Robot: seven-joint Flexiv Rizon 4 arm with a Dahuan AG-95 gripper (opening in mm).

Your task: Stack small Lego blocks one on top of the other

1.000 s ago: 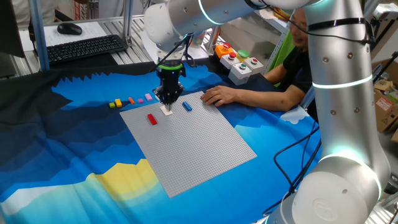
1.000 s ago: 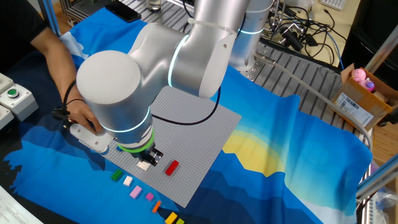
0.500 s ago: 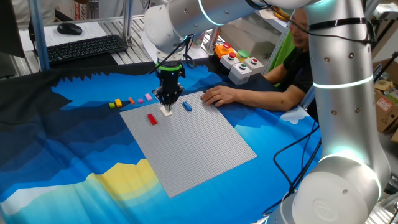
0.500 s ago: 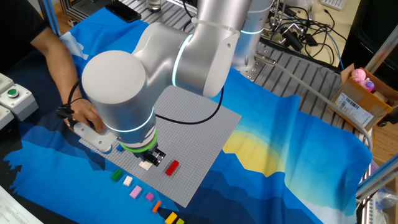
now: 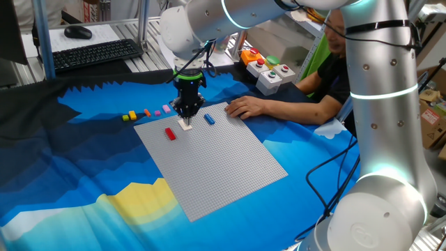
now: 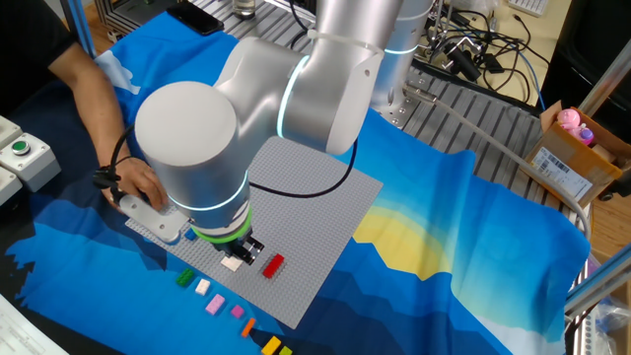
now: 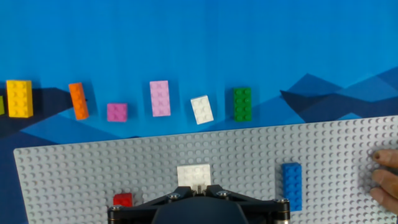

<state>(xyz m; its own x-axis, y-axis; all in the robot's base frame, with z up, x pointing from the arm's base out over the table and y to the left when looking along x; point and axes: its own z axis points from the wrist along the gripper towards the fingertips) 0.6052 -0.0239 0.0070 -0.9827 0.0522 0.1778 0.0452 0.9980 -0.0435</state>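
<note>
My gripper point(image 5: 187, 116) hangs just over a white Lego block point(image 5: 187, 125) that sits on the grey baseplate point(image 5: 216, 160). In the hand view the fingertips point(image 7: 196, 186) stand close together at the block's near edge point(image 7: 194, 173), and nothing shows between them. A red block point(image 5: 170, 134) and a blue block point(image 5: 210, 119) also sit on the plate. Off the plate, on the blue cloth, lies a row of loose blocks: yellow point(image 7: 19, 98), orange point(image 7: 78, 100), magenta point(image 7: 117, 112), pink point(image 7: 160, 98), white point(image 7: 201, 109) and green point(image 7: 242, 104).
A person's hand point(image 5: 244, 107) rests on the far corner of the baseplate and shows at the right edge of the hand view point(image 7: 385, 174). A button box point(image 5: 268, 72) stands behind it. A keyboard point(image 5: 94, 54) lies at the back left.
My gripper has stayed just over the white block. The block stays on the baseplate. The other blocks have not moved.
</note>
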